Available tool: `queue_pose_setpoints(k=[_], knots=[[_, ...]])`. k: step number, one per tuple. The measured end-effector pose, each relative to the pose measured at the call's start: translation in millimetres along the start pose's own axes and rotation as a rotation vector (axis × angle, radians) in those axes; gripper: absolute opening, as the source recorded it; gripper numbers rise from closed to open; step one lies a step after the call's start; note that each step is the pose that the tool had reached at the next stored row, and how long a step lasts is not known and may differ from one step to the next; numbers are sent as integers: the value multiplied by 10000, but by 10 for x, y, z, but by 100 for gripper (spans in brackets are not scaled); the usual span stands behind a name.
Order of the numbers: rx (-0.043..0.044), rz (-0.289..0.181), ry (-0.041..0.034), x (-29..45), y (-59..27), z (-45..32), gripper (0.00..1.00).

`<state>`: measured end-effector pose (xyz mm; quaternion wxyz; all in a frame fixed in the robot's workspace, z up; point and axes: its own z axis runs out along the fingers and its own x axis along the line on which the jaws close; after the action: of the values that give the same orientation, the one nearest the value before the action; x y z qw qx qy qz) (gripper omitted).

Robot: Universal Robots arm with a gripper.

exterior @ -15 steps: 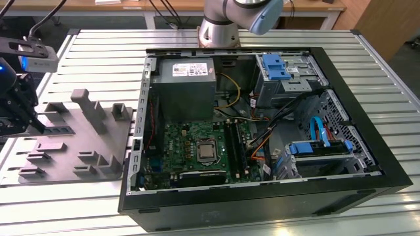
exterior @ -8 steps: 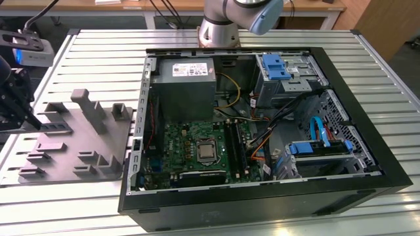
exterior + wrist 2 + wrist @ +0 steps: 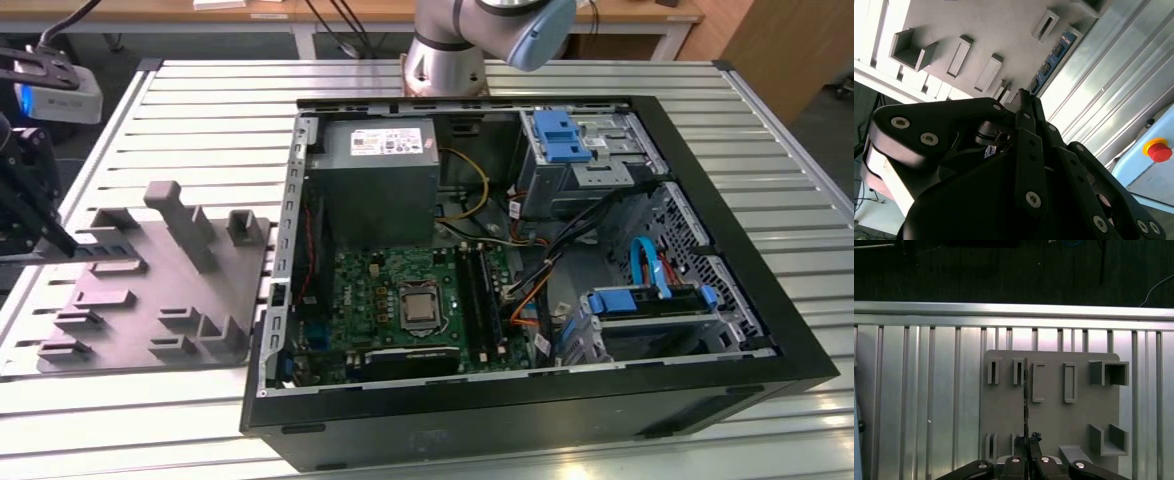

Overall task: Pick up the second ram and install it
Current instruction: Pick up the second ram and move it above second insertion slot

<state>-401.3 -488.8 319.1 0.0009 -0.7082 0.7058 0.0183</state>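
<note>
Watching the first wrist view, you see the claw (image 3: 1029, 442) with its fingers pressed almost together, pinching the thin top edge of the second ram (image 3: 1025, 395) near its middle. The stick hangs on edge above the grey moulded tray (image 3: 1054, 425), clear of the small upright posts. The tray rests on the slatted table (image 3: 919, 400), just beside the open computer case (image 3: 747, 330).

Your main risk, as I judge it, is the narrow hold. Even gripped near the middle, the long board could pivot between the fingers. The contact looks narrow, so a slip could drop the stick onto the tray or the table.

A tilted stick would also meet the black memory slots (image 3: 477, 290) on the motherboard (image 3: 400, 300) askew. Pressing it down that way could bend the board or miss the slot. Loose cables (image 3: 561, 240) run near those slots and could snag the claw. How deep the fingers reach down the board, you cannot tell from these views.
</note>
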Motion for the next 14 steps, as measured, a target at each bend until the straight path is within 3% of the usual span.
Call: queue_pose_setpoints(k=[14], knots=[[-1,0,-4,-8,7,-275,14]])
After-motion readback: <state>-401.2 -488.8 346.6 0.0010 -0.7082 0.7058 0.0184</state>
